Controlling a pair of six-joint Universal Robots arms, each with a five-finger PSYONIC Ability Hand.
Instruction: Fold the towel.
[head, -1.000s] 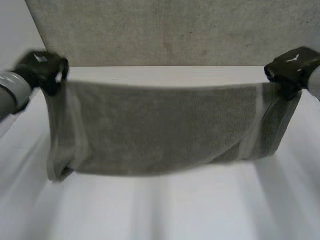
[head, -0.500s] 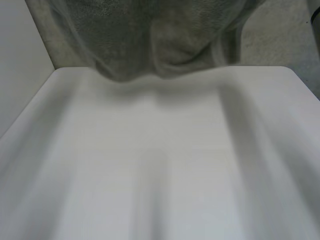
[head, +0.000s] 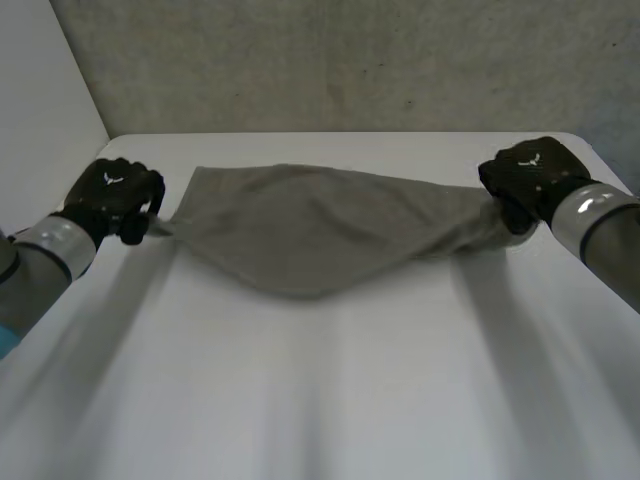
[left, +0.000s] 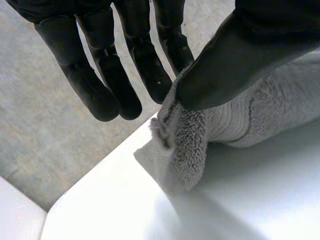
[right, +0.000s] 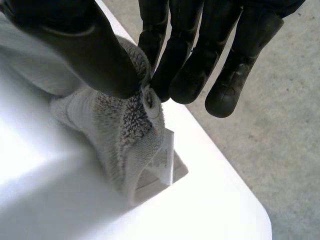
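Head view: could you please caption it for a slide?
Left hand and right hand pinch opposite ends of the towel, stretched over the table.

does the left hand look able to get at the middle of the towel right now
Probably not yet: the left hand is pinching the towel by its corner, so it must let go first. Otherwise the white table between looks free.

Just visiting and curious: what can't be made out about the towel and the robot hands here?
Head view: the left robot hand and right robot hand cover the towel corners they pinch.
Head view: the towel hides the table beneath it.
Right wrist view: any print on the towel's label is too small to read.
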